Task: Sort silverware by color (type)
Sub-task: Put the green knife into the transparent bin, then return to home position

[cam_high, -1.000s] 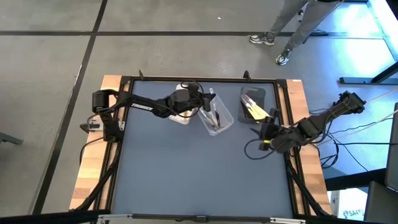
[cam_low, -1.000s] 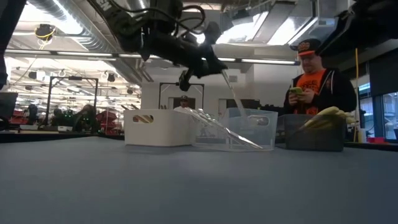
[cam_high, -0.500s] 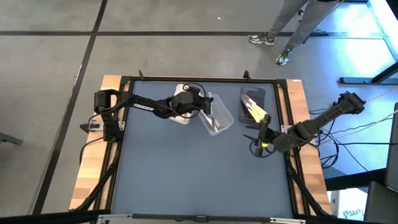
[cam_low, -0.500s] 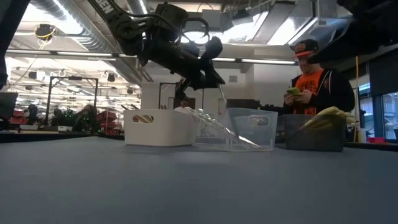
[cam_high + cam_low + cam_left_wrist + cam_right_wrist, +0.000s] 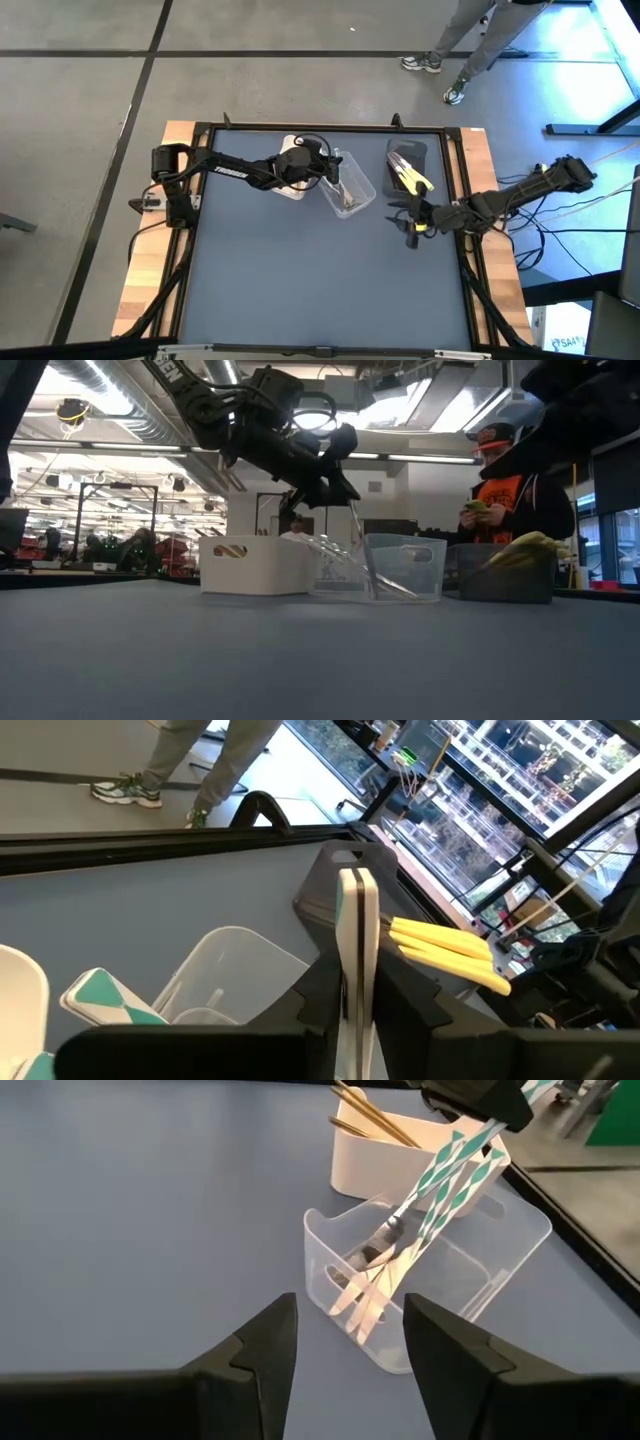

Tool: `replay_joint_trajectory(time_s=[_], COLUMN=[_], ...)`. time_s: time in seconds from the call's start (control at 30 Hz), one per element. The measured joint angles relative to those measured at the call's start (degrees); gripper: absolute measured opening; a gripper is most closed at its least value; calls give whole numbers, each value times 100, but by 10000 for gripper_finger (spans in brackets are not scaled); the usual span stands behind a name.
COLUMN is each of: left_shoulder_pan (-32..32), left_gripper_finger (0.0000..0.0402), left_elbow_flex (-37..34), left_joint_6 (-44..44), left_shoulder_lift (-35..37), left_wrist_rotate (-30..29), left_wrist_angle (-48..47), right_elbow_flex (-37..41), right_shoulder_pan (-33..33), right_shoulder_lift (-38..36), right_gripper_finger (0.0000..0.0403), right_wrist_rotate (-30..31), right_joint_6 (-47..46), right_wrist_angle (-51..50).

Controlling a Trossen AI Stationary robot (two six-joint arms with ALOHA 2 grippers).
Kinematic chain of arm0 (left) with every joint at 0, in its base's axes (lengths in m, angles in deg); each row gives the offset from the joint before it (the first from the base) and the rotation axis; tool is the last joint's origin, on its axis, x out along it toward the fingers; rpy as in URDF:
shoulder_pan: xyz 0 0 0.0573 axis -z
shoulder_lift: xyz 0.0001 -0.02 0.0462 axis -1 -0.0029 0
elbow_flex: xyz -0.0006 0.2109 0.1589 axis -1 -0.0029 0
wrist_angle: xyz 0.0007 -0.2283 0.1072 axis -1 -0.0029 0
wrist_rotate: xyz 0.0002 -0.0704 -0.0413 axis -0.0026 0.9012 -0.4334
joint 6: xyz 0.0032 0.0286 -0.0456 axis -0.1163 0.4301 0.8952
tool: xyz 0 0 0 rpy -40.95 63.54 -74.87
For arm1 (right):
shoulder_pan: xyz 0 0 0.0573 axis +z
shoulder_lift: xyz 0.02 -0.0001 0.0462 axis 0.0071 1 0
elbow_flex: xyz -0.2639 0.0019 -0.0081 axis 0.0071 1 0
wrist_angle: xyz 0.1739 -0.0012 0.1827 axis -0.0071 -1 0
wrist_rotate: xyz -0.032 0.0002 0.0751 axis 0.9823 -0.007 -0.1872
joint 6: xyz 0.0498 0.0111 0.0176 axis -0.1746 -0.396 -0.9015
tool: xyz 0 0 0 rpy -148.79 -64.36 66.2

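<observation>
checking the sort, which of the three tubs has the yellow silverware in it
The dark grey tub, nearest the right arm; the clear tub holds whitish pieces, the white tub tan ones.

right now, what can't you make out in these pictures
- White tub: high view, left arm covers its contents.
- Dark tub: low view, wall hides all but yellow tops.
- Clear tub: right wrist view, overlapping pieces can't be counted or typed.

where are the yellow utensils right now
In the high view, the yellow utensils lie in the dark grey tub at the table's far right, beside the clear tub.
</observation>
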Motion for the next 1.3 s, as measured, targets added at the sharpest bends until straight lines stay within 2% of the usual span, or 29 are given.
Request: replay_joint_trajectory(time_s=[0.3, 0.4, 0.6, 0.7, 0.83, 0.97, 1.13, 1.3], left_shoulder_pan=[-22, -40, -78, -182, -385, -598, -827, -915], left_gripper_finger=[105, 110, 111, 111, 112, 112, 112, 112], left_elbow_flex=[0, 0, 0, -2, -8, -11, -9, -10], left_joint_6=[-92, -416, -462, -462, -448, -419, -315, -666], left_shoulder_lift=[0, 0, 0, 2, 39, 55, 55, 274], left_wrist_rotate=[-7, 66, 154, 479, 1290, 1984, 2203, 2321], left_wrist_angle=[-27, -20, -20, -125, -592, -524, -606, -531], right_elbow_flex=[0, 0, -153, -265, -363, -380, -380, -380], right_shoulder_pan=[-341, -335, -327, -327, -327, -327, -327, -327], right_shoulder_lift=[0, 0, -22, -22, -22, -22, -22, -22], right_gripper_finger=[172, 172, 172, 172, 172, 172, 172, 172], right_wrist_rotate=[-395, -398, -398, -398, -398, -398, -395, -398], right_joint_6=[37, 142, 257, 315, 327, 355, 455, 455], right_wrist_angle=[8, 137, 396, 378, 376, 372, 367, 374])
